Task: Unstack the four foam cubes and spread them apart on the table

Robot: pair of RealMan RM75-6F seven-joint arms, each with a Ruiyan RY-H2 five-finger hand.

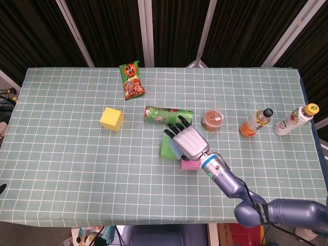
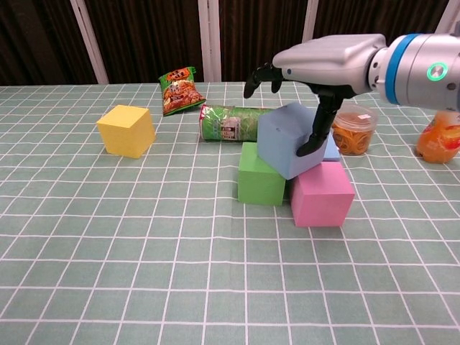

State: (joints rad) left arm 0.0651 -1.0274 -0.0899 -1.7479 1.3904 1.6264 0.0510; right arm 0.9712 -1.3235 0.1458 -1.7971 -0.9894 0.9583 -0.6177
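Chest view shows the job not yet done, by my judgement: the yellow cube (image 2: 126, 130) sits alone at the left of the frame, well apart from the rest, while four cubes remain bunched right of centre. One blue cube (image 2: 289, 139) rests tilted on top of the green cube (image 2: 260, 175) and the pink cube (image 2: 322, 194), which stand side by side, touching or nearly so. So none of the four looks placed, and what is left is to lift the top blue one off and then separate the green, the pink and the blue one behind.

The right hand (image 2: 316, 68) hangs over the blue cube with its palm above the top face; the thumb reaches down the cube's right side and seems to touch it, while the other fingers curl past the far edge. Whether it has a firm hold I cannot tell. Of the left hand only a fingertip shows, at the left edge of the head view.

Head view puts the cluster just below the middle of the frame, largely covered by the right hand.

As for writing, the snack bag (image 2: 180, 90) in the upper middle carries red and green print, and the green canister (image 2: 230, 122) lying behind the cubes has a patterned label, but no lettering on either is readable. The lidded cup (image 2: 353, 128) and the bottle (image 2: 439, 136) at the right edge show no legible text.
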